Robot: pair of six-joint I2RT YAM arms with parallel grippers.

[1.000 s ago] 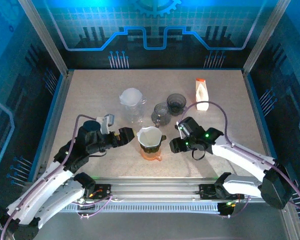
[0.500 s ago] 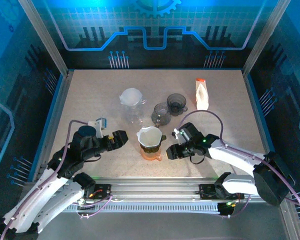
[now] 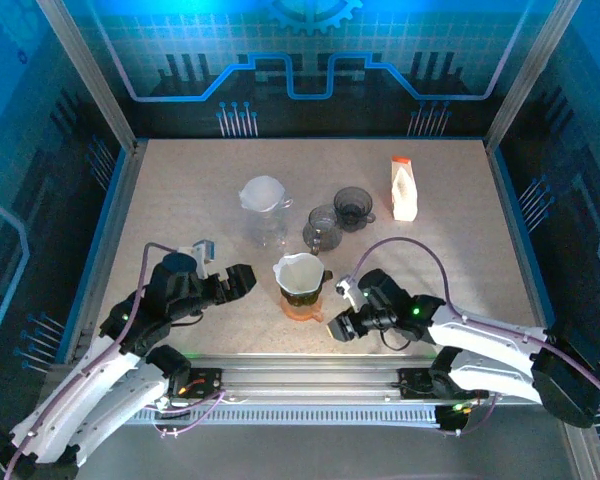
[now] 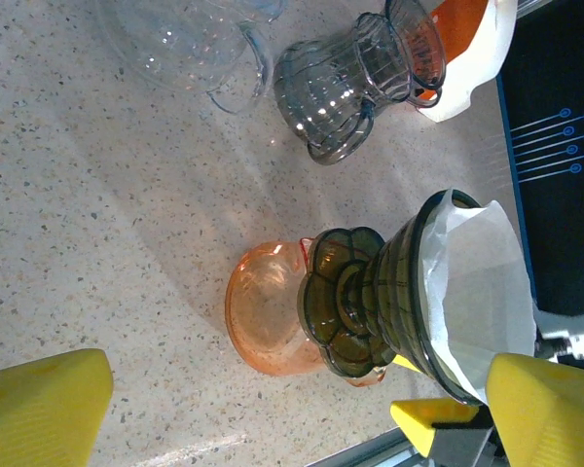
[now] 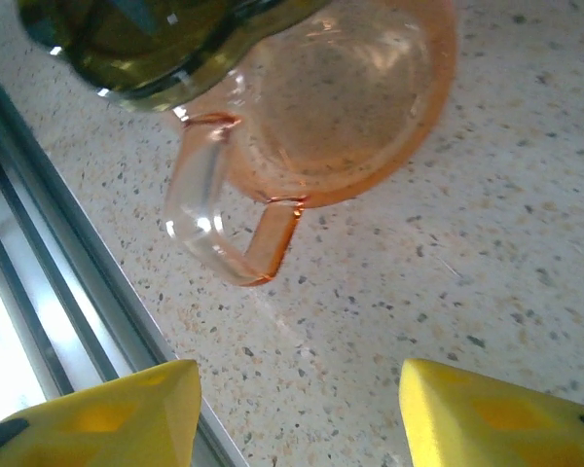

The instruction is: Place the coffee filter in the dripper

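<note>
Near the front edge of the table (image 3: 180, 190), the dripper (image 3: 300, 279) stands upright on an orange cup (image 3: 303, 307). Its mouth faces straight up and its long axis is vertical. The coffee filter (image 3: 298, 270) sits inside it, its white cone open end up and lining the dripper's wall, with the rim showing just above the dark glass. The orange cup's handle points toward about 5 o'clock.

The right gripper (image 3: 342, 326) lies low at 4 o'clock from the dripper, just beside the cup's handle. Its yellow fingers (image 5: 107, 413) are spread apart and nothing is between them. They touch neither cup nor dripper.

The left gripper (image 3: 243, 281) sits at 9 o'clock from the dripper, aimed at it. Its jaws are spread wide and empty, clear of the glass.

Farther back, two grey glass cups (image 3: 323, 228) stand at 1 o'clock. A clear glass jug (image 3: 263, 196) with something white at its mouth is at 11 o'clock. A white carton (image 3: 404, 190) with an orange cap stands upright toward 2 o'clock.
</note>
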